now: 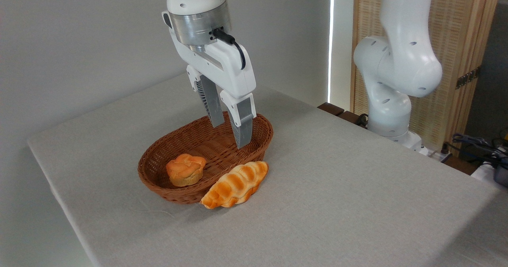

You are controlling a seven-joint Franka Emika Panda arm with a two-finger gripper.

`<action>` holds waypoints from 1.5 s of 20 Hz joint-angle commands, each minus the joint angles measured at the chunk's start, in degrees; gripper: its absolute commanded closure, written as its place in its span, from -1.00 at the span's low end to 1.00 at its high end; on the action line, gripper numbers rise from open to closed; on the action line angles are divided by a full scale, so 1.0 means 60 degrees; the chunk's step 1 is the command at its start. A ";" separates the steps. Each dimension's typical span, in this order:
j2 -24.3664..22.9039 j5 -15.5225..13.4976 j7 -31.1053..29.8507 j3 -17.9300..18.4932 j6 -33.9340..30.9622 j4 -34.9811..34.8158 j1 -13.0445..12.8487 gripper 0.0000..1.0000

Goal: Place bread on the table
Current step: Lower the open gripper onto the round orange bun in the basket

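Bun waits in the basket, tool poised above the far end.

The bread (185,169), a lumpy golden bun with paler sides, sits at the left end of the woven wicker basket (158,156). The tool (229,135) hangs spread and empty; it should shift left, descend and straddle the soft sides gently. A ridged striped loaf (235,185) already lies on the cloth-covered table (357,187).
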 commanded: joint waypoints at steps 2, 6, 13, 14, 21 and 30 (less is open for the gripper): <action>0.0137 -0.0065 0.0047 -0.0139 -0.0018 -0.0016 -0.0201 -1.00; 0.0356 -0.0138 0.0018 -0.0622 0.0859 -0.0367 -0.0318 -1.00; 0.0985 -0.0622 -0.0012 -0.1310 0.2487 -0.0750 -0.0391 -1.00; 0.1146 -0.0622 0.0003 -0.1370 0.2603 -0.0750 -0.0392 -1.00; 0.2011 -0.0578 0.0062 -0.1663 0.3087 -0.0720 -0.0406 -1.00; 0.2422 -0.0490 0.0062 -0.1795 0.3205 -0.0676 -0.0538 -1.00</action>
